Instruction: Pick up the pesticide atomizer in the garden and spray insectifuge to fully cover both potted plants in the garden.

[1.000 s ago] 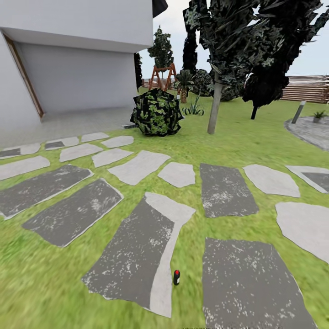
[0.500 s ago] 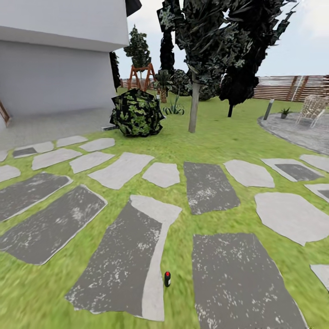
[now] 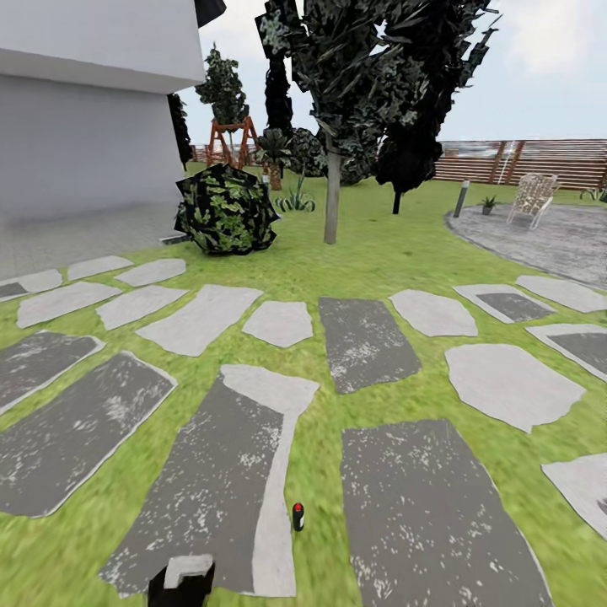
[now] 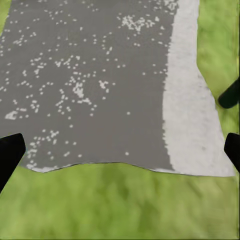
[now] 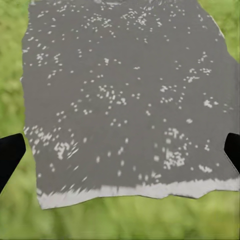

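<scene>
Ahead in head view you are on the approach step: lawn (image 3: pixel 371 253) w/ stepping stones (image 3: pixel 362 341), round patio (image 3: pixel 548 240) far right by the fence (image 3: pixel 523 160), w/ a chair (image 3: pixel 533 196) and one small potted plant (image 3: pixel 488 204) beside a post. Atomizer I cannot find; a small dark thing w/ red top (image 3: pixel 298 516) stands in the grass, too small to tell. Next move, I judge: turn right toward the patio; room is wide, keep off the bush (image 3: pixel 224 211) and tree trunk (image 3: pixel 332 198).

Left wrist view: left gripper (image 4: pixel 120 150) is spread wide, holds nothing, over a stone edge.

Right wrist view: right gripper (image 5: pixel 120 150) is also wide apart, nothing in it, above a dark stone.
</scene>
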